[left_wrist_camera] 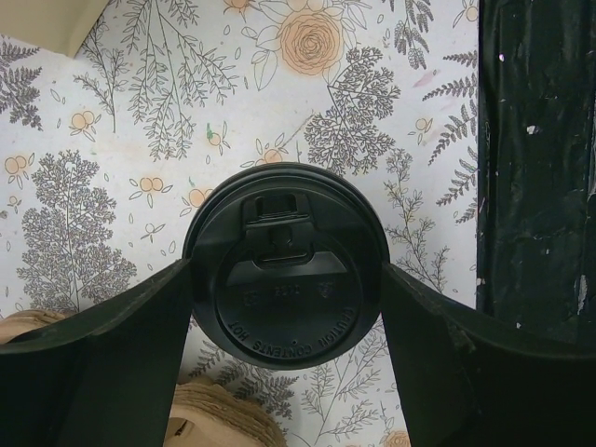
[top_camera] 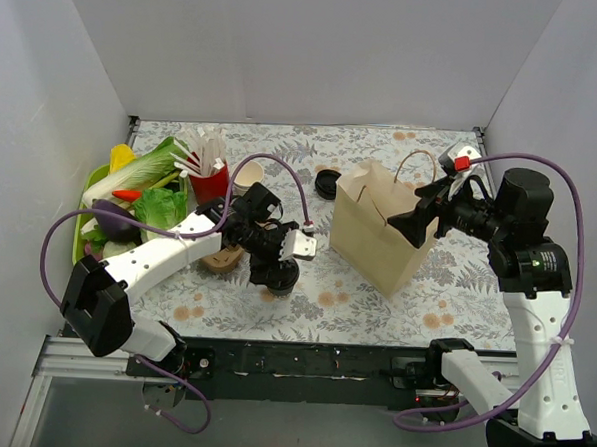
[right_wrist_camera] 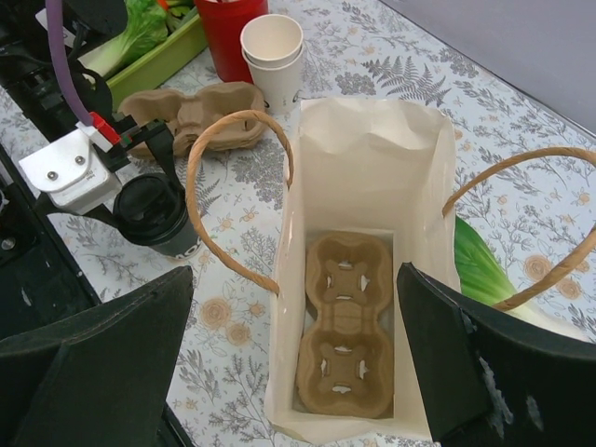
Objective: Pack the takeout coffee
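Straddling the takeout coffee (right_wrist_camera: 154,216), left claw (left_wrist_camera: 286,268) flanks its lid; grip cannot be told. Right claw (right_wrist_camera: 293,279) gapes wide above paper bag (top_camera: 378,233), coffee at bag's 9 o'clock.

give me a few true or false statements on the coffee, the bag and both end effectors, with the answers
1. The paper bag stands open with a cardboard cup carrier in its bottom. True.
2. The takeout coffee is already in the bag. False: it stands on the table, between the fingers of the left end effector.
3. The right end effector holds the loose black lid. False: it hangs open and empty over the bag, and that lid lies on the table beside the bag.
4. The takeout coffee has its black lid on. True.
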Robot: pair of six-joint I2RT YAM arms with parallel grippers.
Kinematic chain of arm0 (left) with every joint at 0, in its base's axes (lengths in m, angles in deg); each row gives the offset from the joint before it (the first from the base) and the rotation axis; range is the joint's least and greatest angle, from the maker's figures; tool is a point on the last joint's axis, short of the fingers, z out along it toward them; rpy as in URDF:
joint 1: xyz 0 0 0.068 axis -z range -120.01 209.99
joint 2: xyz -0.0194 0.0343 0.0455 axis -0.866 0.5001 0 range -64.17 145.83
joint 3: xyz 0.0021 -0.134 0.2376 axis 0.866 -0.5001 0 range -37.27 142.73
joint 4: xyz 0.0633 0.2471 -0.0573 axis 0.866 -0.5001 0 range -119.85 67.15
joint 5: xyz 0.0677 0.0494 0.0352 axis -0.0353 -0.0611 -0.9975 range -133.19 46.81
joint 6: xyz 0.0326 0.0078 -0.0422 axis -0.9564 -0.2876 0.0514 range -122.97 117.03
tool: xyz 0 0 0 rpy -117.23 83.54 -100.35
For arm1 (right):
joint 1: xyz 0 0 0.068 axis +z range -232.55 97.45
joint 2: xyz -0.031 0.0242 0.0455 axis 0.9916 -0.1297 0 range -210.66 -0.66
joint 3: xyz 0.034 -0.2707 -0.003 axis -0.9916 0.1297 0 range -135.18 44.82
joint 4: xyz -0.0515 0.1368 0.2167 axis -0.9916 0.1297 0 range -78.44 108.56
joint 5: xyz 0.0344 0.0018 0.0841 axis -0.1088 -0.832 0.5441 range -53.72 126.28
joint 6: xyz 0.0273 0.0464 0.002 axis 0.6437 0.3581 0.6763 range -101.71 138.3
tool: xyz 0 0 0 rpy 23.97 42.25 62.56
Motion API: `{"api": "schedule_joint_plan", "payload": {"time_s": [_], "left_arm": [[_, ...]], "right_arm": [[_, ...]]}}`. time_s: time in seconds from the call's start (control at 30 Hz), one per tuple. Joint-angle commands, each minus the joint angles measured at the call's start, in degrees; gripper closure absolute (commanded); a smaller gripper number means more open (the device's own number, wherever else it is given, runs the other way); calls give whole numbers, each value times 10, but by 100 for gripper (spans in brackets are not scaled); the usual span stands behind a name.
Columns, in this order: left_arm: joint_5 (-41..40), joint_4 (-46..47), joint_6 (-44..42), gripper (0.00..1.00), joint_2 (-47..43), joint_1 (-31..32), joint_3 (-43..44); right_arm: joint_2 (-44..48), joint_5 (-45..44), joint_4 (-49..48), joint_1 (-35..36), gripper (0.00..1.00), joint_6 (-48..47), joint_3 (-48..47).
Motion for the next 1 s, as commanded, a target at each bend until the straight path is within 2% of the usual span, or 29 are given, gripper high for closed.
{"api": "schedule_joint_plan", "payload": {"time_s": [0.0, 0.07, 0.23, 0.47, 0.6, 0.63, 0.7, 0.73, 0.77, 0.97], "left_arm": [[-17, -52, -21, 46, -6, 3, -7], [-12, -64, -18, 53, -4, 3, 5], [-11, -66, 8, 51, -11, 3, 27], [-13, -57, 40, 53, -22, 2, 29], [-17, -32, 92, 69, -41, 2, 23], [-18, -25, 104, 81, -46, 2, 20], [-18, -7, 132, 88, -58, 2, 10], [-18, -2, 139, 96, -63, 1, 7], [-18, 4, 155, 100, -65, 1, 6], [-13, 12, 196, 100, -82, 1, 26]], "right_arm": [[-6, -18, -2, -4, 2, -10, -39], [-10, -53, 16, -4, 2, -14, -72], [-19, -140, 67, -4, 2, -31, -132], [-29, -173, 110, -4, 2, -37, -119], [-43, -163, 137, -4, 2, -61, -115], [-45, -159, 138, -3, 2, -63, -112], [-48, -154, 138, -3, 2, -77, -102], [-50, -156, 135, -4, 2, -81, -98], [-52, -167, 128, -4, 2, -84, -93], [-82, -199, 101, -3, 2, -113, -79]]}}
